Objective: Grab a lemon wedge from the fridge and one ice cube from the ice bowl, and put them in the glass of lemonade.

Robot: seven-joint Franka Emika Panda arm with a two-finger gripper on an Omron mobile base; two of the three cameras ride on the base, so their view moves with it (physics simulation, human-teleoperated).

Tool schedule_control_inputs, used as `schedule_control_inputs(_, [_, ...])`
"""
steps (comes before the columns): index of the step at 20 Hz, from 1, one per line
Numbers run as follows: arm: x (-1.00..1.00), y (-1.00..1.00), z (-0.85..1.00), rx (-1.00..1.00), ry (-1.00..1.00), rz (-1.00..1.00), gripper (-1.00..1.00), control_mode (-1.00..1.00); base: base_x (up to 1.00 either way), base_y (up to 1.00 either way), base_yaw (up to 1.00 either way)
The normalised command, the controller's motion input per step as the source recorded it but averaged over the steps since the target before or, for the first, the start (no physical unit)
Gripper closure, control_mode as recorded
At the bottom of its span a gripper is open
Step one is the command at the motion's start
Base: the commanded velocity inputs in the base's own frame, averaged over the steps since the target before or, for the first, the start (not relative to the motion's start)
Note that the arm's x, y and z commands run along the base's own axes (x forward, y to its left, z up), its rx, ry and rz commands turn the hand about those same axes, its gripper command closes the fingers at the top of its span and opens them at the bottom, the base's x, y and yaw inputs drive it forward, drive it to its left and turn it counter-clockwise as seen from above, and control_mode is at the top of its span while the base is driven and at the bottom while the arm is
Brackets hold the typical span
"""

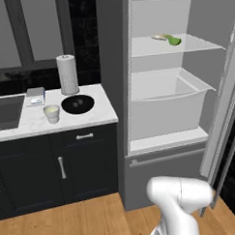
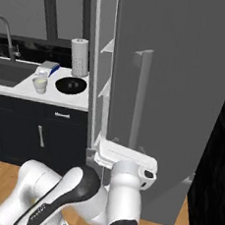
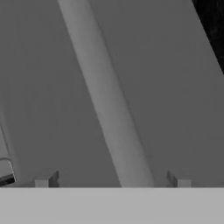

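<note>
Hand view shows the two small dark tips of the gripper [image 3: 111, 179] standing wide apart, one on each side of the long grey bar handle [image 3: 107, 100], with nothing clamped between them; the handle runs from 11 o'clock to 6 o'clock. Left base view shows the tall grey fridge [image 1: 176, 88] open, and the small lime-green lemon wedge [image 1: 174, 40] lies on its upper white shelf [image 1: 193, 44], well apart from the gripper, beside a pale elongated item [image 1: 160, 37].
</note>
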Motion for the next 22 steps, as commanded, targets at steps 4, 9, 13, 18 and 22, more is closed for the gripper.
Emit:
schedule_control_inputs(4, [-0.83,-0.05,0.59,0.00,-0.17,0.15,-1.00,-1.00,0.00,0.00,0.00])
schedule_control_inputs(9, [-0.68,0.21,0.95,-0.06,-0.02,0.00,-1.00,-1.00,0.00,0.00,0.00])
schedule_control_inputs(13, [-0.48,0.80,0.72,-0.18,0.00,-0.12,-1.00,-1.00,0.00,0.00,0.00])
schedule_control_inputs(18, [-0.22,1.00,0.22,-0.28,0.08,-0.30,-1.00,-1.00,0.00,0.00,0.00])
schedule_control_inputs(22, [-0.01,1.00,0.08,-0.34,0.22,-0.33,-1.00,-1.00,0.00,0.00,0.00])
